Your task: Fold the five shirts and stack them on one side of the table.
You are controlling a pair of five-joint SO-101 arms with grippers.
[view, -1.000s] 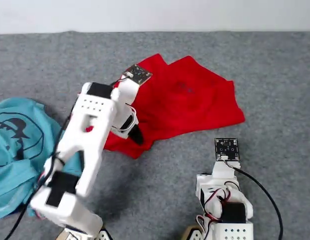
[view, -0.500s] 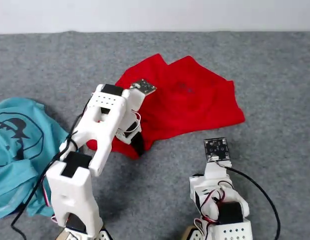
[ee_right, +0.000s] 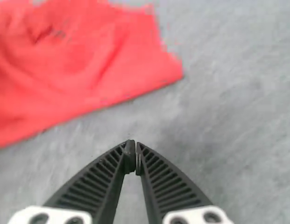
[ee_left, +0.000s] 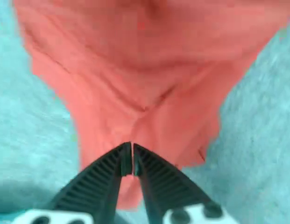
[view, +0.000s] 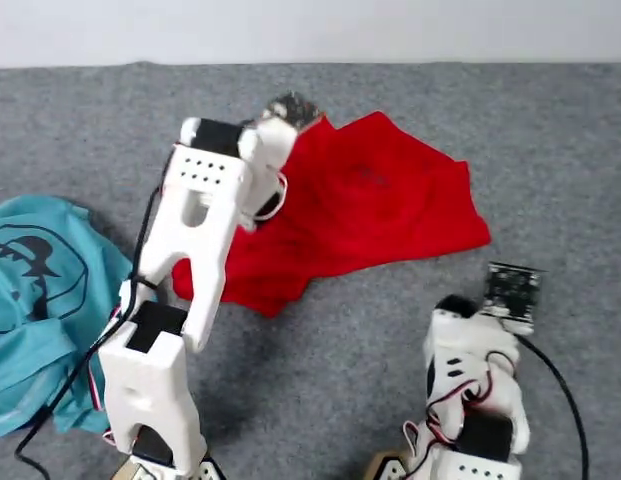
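Left pincer [ee_left: 129, 161] closed, empty; red shirt [ee_left: 149, 70] directly beneath. Right pincer [ee_right: 132, 158] closed, shirt corner ahead. Fabric likely light, limp, wrinkle-prone: pinch hem corners.

Teal shirt [view: 40, 270] runs off the edge (left arm [view: 190, 230] covers some red shirt [view: 380, 200]).

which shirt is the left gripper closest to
The red shirt: the left gripper hangs right over it. The teal shirt lies crumpled off to the side, apart from that gripper.
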